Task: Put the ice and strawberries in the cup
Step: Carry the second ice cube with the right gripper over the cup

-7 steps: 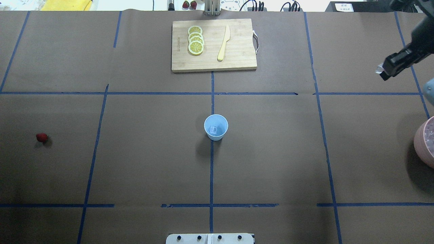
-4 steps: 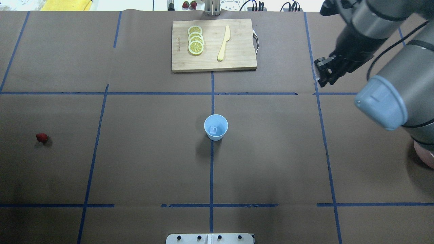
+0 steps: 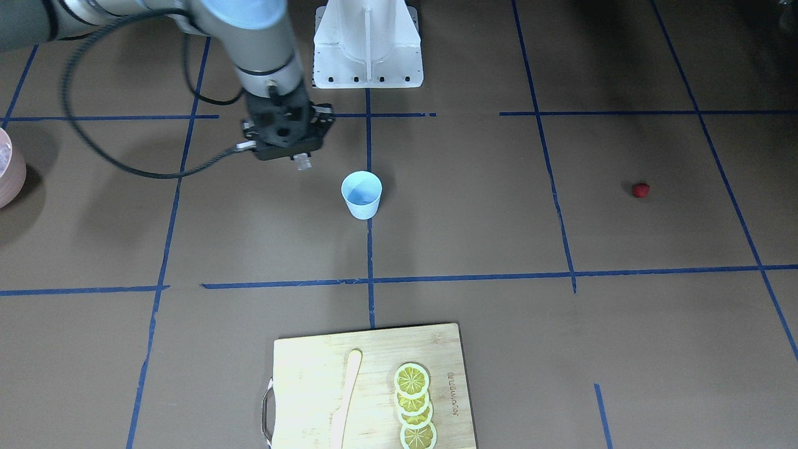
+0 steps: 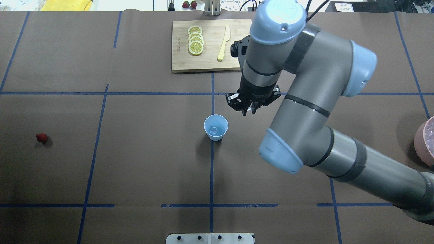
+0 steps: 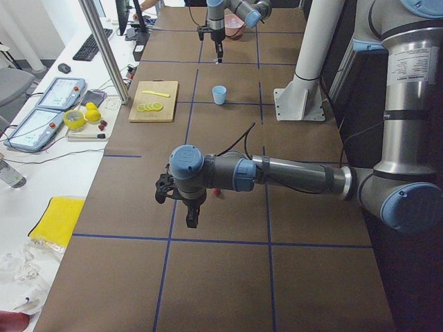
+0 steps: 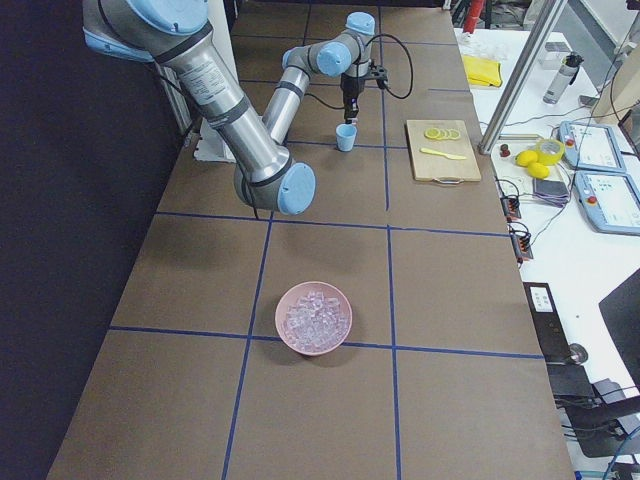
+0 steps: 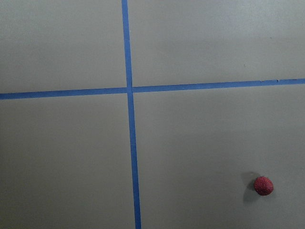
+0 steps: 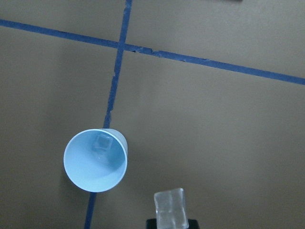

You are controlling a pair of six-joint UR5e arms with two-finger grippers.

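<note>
The pale blue cup [image 4: 216,136] stands upright at the table's middle with one ice cube [image 4: 213,129] lying in it. My right gripper [image 4: 248,109] hangs just to the right of and beyond the cup, shut on another clear ice cube [image 3: 303,163]. In the right wrist view that held ice cube [image 8: 169,206] sits to the lower right of the cup [image 8: 90,175], off its mouth. The strawberry [image 4: 41,137] lies alone at the far left. My left gripper [image 5: 192,218] hovers beside the strawberry [image 7: 263,185]; I cannot tell whether it is open or shut.
A pinkish bowl [image 6: 340,335] heaped with ice cubes stands at the table's right end. A wooden cutting board [image 4: 237,57] with lemon slices [image 4: 196,40] and a pale knife [image 4: 223,43] lies at the far middle. The right arm's elbow spans the table right of the cup.
My right arm has swung from the far right edge across to the cup, carrying the ice cube. The cup and the strawberry have not moved.
</note>
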